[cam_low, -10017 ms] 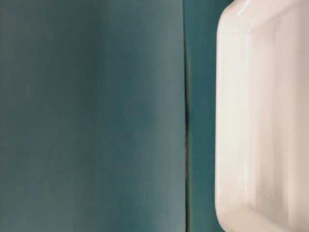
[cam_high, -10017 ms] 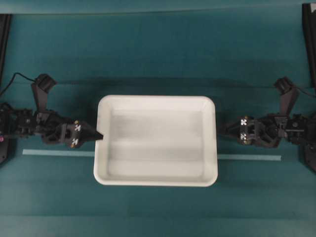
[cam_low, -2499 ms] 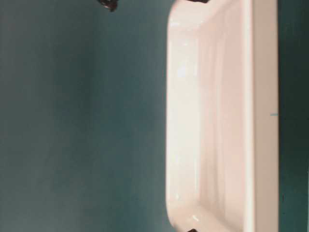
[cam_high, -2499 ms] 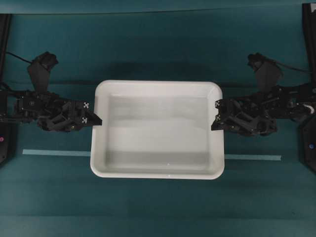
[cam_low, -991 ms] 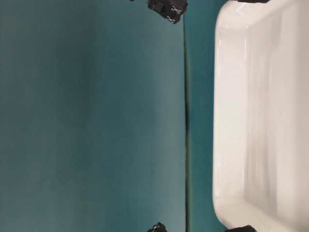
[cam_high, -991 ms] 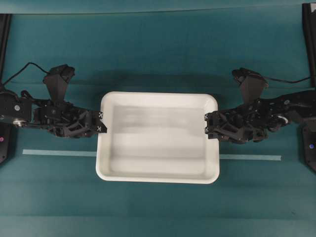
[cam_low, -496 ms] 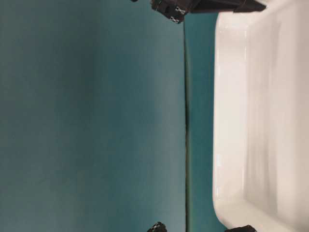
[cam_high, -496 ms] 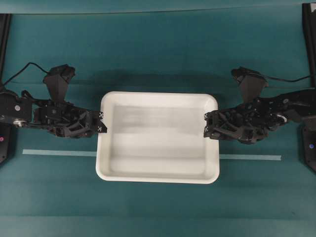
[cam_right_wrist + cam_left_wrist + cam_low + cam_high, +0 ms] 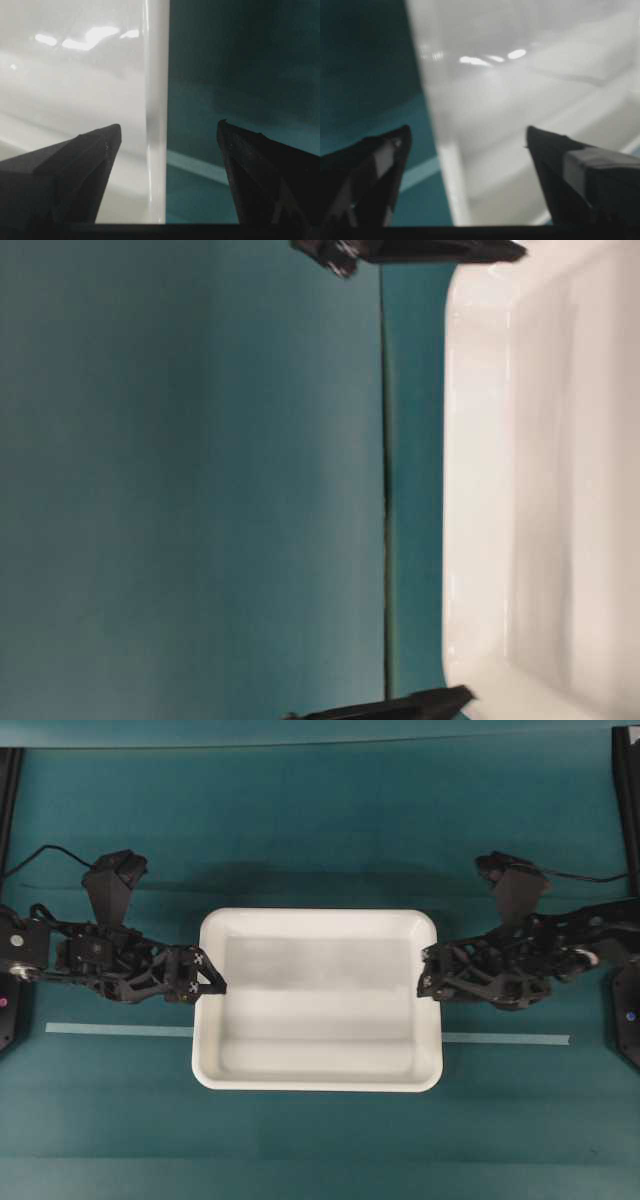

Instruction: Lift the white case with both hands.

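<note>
The white case lay flat at the middle of the teal worktop, across a pale strip of tape that ran near its front edge. At its left rim, the left hand stood with fingers spread wide, one over the inside of the case and one outside, gripping nothing. At the opposite rim, the right hand straddled the wall the same way, fingers apart. Both black arms reached in from the worktop's far sides.

Lab bench — 2 robot arms.
</note>
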Controlling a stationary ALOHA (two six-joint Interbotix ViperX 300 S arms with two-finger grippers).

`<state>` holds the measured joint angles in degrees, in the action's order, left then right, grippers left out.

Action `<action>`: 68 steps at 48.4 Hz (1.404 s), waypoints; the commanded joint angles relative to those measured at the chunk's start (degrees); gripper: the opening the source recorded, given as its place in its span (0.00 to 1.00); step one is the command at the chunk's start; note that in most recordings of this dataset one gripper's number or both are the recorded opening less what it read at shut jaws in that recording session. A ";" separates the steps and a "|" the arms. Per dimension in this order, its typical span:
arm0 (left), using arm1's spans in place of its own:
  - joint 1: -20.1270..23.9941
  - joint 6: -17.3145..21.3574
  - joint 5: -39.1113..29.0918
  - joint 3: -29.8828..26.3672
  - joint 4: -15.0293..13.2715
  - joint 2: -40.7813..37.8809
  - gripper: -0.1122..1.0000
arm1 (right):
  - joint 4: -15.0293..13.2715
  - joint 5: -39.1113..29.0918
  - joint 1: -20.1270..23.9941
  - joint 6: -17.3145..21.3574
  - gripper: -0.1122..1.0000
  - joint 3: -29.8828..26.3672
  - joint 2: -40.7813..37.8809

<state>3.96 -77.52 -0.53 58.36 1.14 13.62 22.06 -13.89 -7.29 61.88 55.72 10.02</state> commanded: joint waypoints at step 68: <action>0.53 43.95 -5.10 -2.29 0.18 43.77 0.94 | -12.04 14.24 2.20 -48.87 0.85 0.00 40.43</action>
<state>4.75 -36.65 -5.71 57.83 1.14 56.87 10.81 0.00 -6.06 16.00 56.69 49.75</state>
